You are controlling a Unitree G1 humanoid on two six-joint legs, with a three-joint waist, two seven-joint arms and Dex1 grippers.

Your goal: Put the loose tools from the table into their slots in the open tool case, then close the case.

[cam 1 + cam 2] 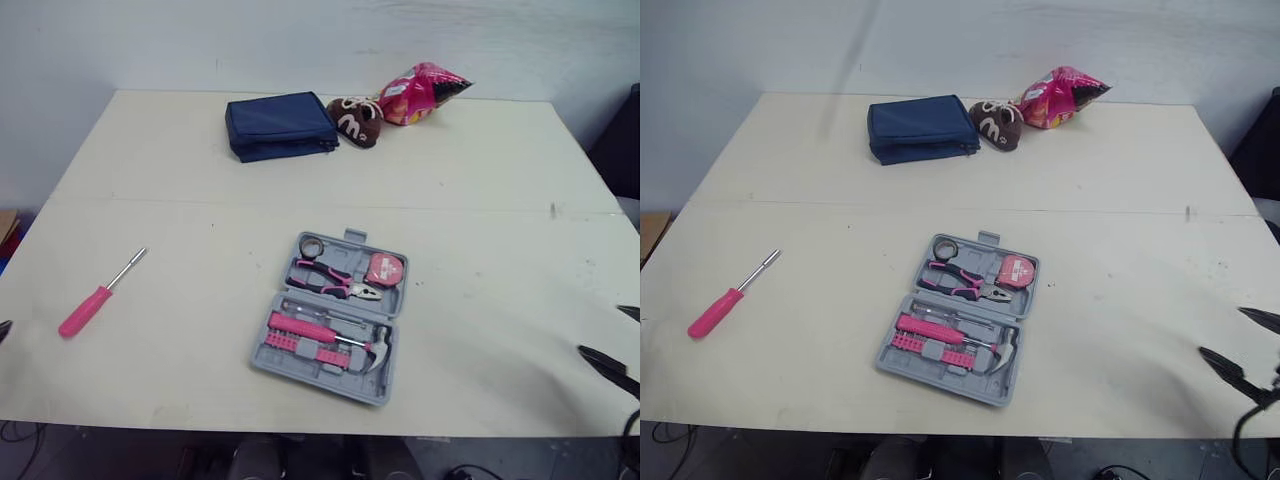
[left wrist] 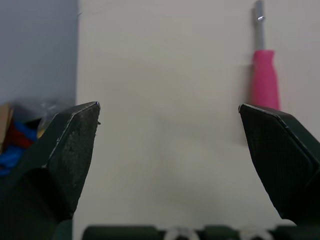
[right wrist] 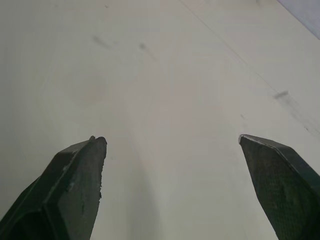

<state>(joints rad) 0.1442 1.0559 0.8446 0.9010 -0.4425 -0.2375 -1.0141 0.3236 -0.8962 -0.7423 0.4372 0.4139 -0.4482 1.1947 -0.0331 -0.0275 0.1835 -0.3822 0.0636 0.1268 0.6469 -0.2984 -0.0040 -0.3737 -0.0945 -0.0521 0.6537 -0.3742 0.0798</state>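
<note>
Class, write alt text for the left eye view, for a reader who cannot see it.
An open grey tool case holding pink tools lies on the table; a pink screwdriver lies loose to its left. At the far edge sit a navy pouch, a brown plush and a pink snack bag.

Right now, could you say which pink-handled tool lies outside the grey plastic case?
The silver-shafted pink-handled screwdriver, alone on the cream table left of the grey plastic case; others sit inside.

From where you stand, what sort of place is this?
Probably a plain workroom or test room: a pale table against a blank wall, an open tool case, a loose pink screwdriver, and a snack bag at the far edge.
</note>
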